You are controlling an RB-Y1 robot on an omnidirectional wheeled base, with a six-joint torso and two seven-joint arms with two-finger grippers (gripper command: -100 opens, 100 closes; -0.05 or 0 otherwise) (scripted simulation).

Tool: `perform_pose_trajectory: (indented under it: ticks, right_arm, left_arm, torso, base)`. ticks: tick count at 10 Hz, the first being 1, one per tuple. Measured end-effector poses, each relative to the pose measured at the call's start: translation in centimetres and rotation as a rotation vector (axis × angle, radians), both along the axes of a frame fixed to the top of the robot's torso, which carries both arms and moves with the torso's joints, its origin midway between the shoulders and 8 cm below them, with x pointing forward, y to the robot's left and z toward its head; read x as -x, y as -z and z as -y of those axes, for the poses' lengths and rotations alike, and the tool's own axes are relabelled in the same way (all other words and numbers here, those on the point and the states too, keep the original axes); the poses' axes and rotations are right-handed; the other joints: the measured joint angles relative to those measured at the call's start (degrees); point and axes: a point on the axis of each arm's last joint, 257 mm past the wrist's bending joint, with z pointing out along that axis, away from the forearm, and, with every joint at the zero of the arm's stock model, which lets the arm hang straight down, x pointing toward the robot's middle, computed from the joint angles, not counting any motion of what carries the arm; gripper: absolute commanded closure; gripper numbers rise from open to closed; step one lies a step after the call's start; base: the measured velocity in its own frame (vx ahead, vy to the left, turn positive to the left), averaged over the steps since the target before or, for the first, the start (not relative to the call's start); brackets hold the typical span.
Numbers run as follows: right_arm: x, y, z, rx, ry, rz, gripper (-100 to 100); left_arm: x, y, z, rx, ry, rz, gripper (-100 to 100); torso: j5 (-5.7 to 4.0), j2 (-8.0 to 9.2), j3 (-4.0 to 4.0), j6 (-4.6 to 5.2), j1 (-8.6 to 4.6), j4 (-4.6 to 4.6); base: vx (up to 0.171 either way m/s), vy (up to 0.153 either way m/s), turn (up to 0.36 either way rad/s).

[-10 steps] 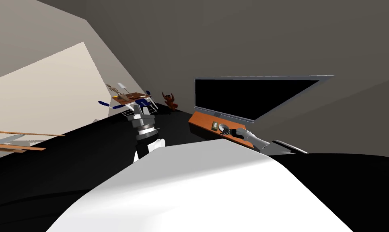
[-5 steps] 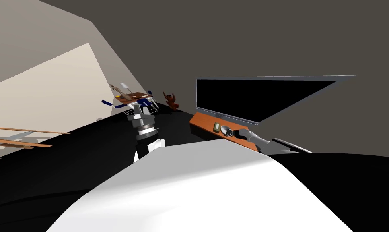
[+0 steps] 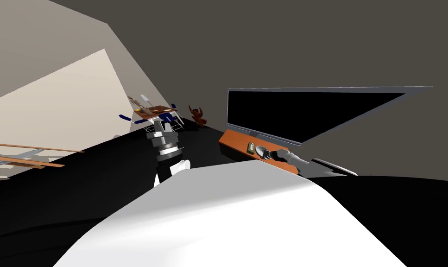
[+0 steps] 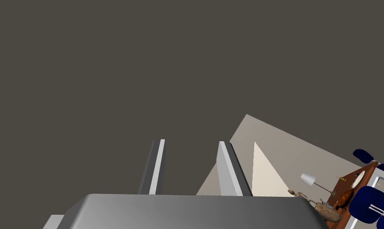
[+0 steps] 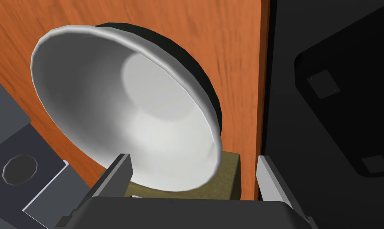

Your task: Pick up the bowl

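The right gripper has edged nearer over the orange wooden surface. Its wide-spread fingers now flank the near rim of the white round bowl, seemingly ready to close. The left gripper idles, narrowly parted.

A long orange wooden stand runs along the wall beneath a wide black screen. On its top sits a white bowl with a dark outside. A small olive-green block lies just beside the bowl, partly under its rim.
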Motion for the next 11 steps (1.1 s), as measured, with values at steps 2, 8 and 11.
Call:
perform_pose_trajectory:
  ticks: [2, 8, 11]
  right_arm:
    - [1.1, 0.4, 0.2, -0.007, 0.032, -0.001, -100]
    - [6.7, 1.8, 2.3, -0.029, 0.244, 0.014, -100]
    - [9.8, 2.0, 3.7, -0.034, 0.354, 0.016, -100]
  left_arm:
    - [0.0, 0.0, 0.0, 0.000, 0.000, 0.000, 0]
    - [0.0, 0.0, 0.0, 0.000, 0.000, 0.000, 0]
    - [0.0, 0.0, 0.0, 0.000, 0.000, 0.000, 0]
  torso:
    - [-0.03, 0.24, 0.13, -0.08, -0.18, 0.05]
    - [-0.06, 0.54, 0.31, -0.03, -0.28, 0.12]
    - [-0.06, 0.42, 0.26, 0.01, -0.27, 0.11]
  base:
    - [-0.080, -0.056, 0.390]
    - [-0.117, -0.052, 0.386]
    - [-0.117, -0.029, 0.413]
